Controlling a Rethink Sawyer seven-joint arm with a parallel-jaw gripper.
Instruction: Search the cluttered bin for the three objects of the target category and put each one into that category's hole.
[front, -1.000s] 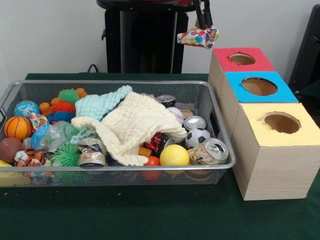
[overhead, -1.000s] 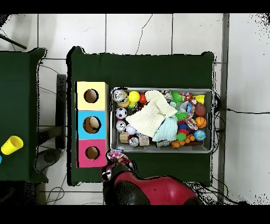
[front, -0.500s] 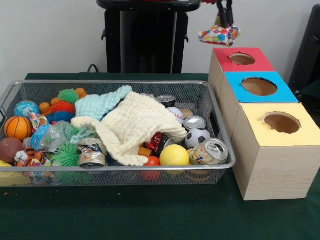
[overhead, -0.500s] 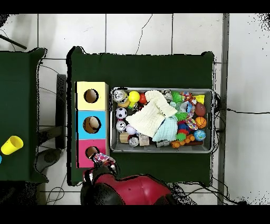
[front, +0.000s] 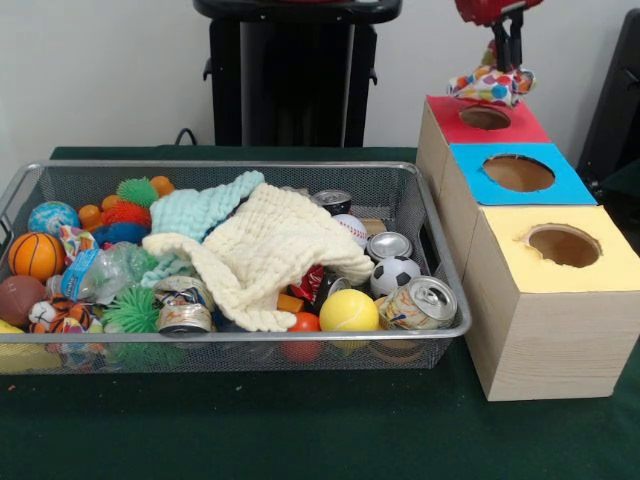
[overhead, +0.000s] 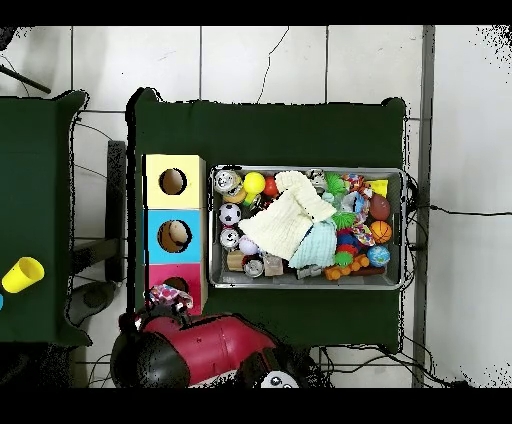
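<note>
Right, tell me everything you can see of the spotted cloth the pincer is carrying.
The spotted cloth is a small, soft white fabric piece printed with red, orange, blue, yellow and green dots. It hangs bunched and crumpled from the shut pincer, which grips it from above. It is off the table, just above the hole of the red-topped box. In the overhead view it shows at that box's edge nearest the robot.

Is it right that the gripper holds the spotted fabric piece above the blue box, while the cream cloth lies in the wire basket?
Not quite. The front view shows the gripper holding the spotted fabric piece above the red box, not the blue one. The rest stands: the cream cloth lies in the wire basket.
</note>
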